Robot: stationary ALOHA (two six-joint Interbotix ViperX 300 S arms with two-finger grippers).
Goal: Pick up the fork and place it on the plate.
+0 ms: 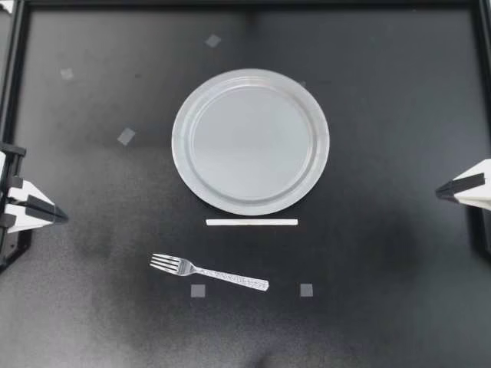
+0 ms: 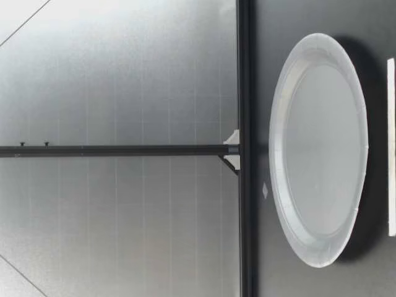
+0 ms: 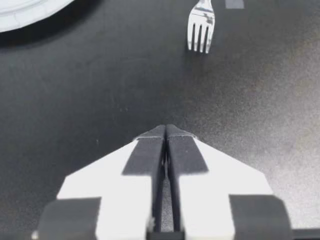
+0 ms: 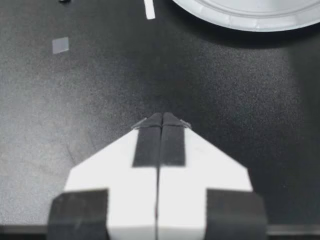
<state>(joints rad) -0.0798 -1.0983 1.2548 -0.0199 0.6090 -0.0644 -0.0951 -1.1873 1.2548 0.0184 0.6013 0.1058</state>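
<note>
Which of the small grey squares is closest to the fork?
The square beside the fork, on its side away from the plate; the other four lie farther off.

Shiny patterned metal fork (image 1: 209, 273), smooth pale plastic-looking plate (image 1: 182, 146), matt black table (image 1: 399, 138).

I log: one white strip (image 1: 252, 222), flat on black table (image 1: 399, 138); several small grey tape squares (image 1: 126, 136), scattered well apart.

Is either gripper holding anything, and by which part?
Nothing is held. My left gripper and my right gripper are both shut and empty; the fork lies apart from both.
</note>
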